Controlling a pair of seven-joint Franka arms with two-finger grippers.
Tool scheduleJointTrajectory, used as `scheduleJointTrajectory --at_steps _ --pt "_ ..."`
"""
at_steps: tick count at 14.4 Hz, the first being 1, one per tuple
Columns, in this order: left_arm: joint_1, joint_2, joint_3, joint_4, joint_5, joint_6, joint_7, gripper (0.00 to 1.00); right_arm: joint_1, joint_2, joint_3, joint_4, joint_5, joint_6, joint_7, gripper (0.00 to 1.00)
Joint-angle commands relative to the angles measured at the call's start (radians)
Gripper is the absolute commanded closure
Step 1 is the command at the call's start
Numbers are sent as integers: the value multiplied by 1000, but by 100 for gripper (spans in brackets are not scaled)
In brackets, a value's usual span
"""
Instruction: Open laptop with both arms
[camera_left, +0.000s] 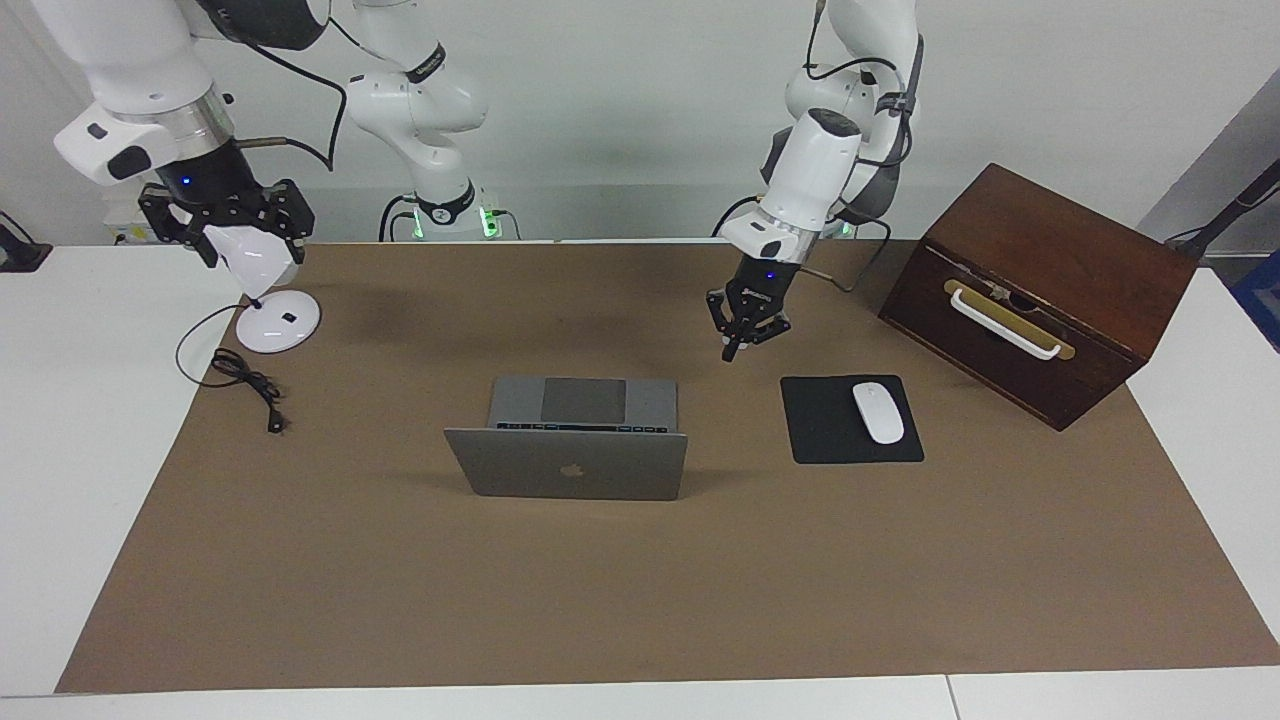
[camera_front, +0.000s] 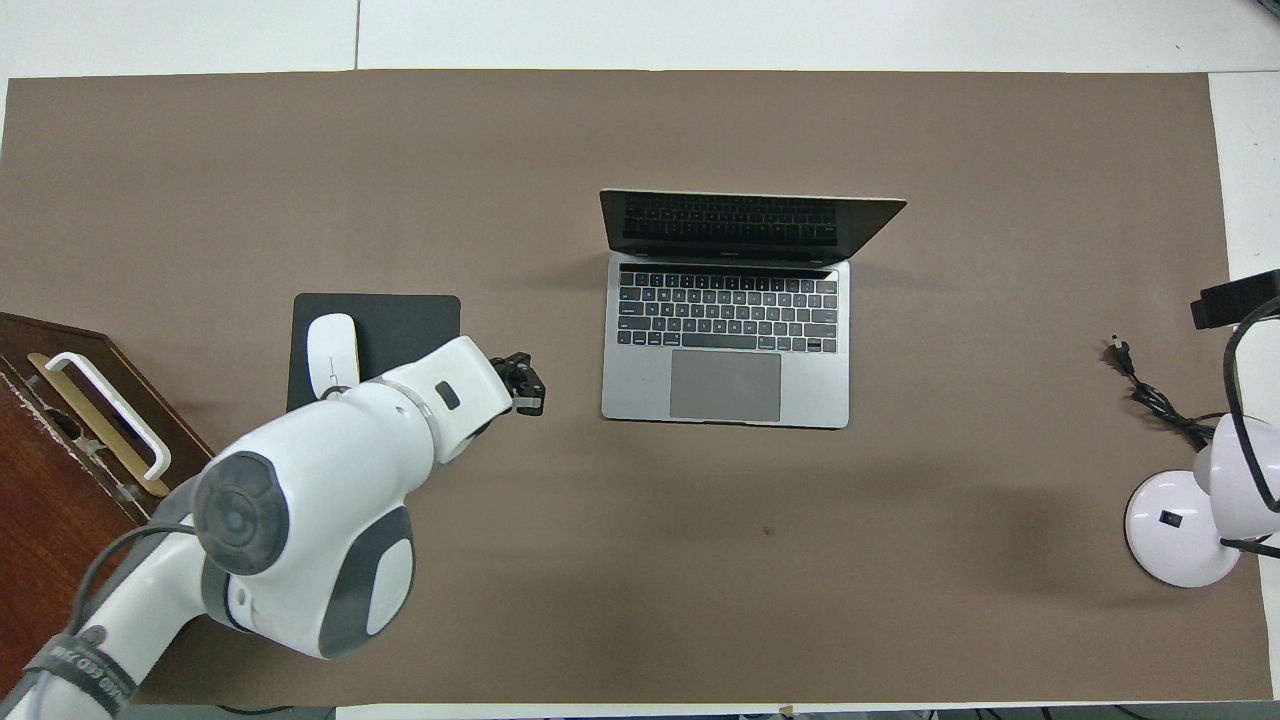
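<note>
We see the open laptop (camera_left: 566, 463) beside mousepad (camera_left: 850, 419) and mouse (camera_left: 877, 412); our left gripper (camera_left: 731, 354) hangs pinched closed, empty; right gripper (camera_left: 222, 232) spread wide over the lamp (camera_left: 265, 287).

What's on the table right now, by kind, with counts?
Laptop: 1
Mousepad: 1
Mouse: 1
Wooden box: 1
Desk lamp: 1
Total: 5

The left arm (camera_front: 330, 490) hides part of the mousepad (camera_front: 410, 320); the wooden box (camera_front: 60, 470) is cut off.
</note>
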Motion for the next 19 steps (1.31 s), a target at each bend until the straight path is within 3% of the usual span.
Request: scheduleJointTrajectory --at_steps 1,8,11,12,14,19 --pt "68 -44 -6 63 -5 -161 64 100 -23 -26 14 -32 14 42 26 0" --pt "176 -130 -6 110 113 -382 92 100 -41 -27 14 -32 65 7 78 0" --pt "240 -133 -6 169 121 -486 127 100 -41 -27 14 -32 73 5 98 0" --pt "246 -130 -6 186 133 -516 130 85 -40 -27 16 -34 73 5 110 0" --pt "271 -129 -6 202 150 -542 119 0 -34 -30 17 -38 74 3 127 0" --pt "372 -130 -6 212 152 -571 121 0 -31 -32 17 -38 74 5 141 0"
